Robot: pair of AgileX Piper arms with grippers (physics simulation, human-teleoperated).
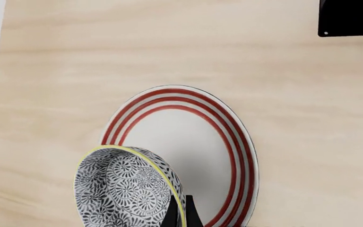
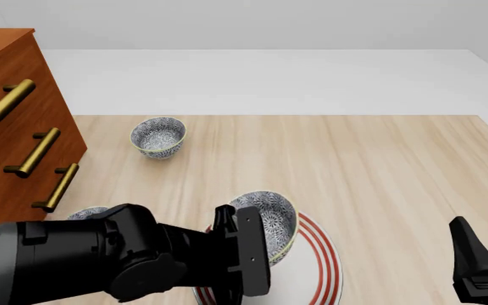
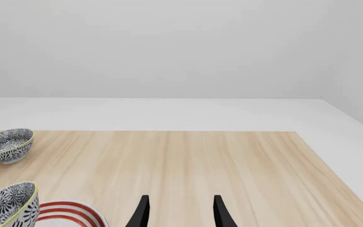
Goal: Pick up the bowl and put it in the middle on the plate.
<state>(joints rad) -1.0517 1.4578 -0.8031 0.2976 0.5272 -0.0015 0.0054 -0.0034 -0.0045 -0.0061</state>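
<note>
The bowl [image 1: 125, 189], floral blue-grey with a yellow-green rim, hangs tilted over the plate's near-left part [image 2: 265, 219]. My left gripper [image 1: 182, 205] is shut on its rim, one finger inside and one outside. The plate [image 1: 188, 142] is white with red rings and lies flat on the wooden table [image 2: 316, 267], partly hidden by the left arm. Off to the right of the plate, my right gripper [image 3: 181, 210] stands open and holds nothing; it shows at the front view's lower right [image 2: 485, 232]. In the right wrist view the held bowl [image 3: 8, 208] and the plate [image 3: 68, 213] sit at the lower left.
A second, identical bowl [image 2: 157, 135] stands at the back left of the table [image 3: 6, 144]. A third bowl [image 2: 87, 213] peeks out behind the left arm. A wooden dresser [image 2: 15, 127] with brass handles stands at the left edge. The table [image 2: 380, 171] is pale wood.
</note>
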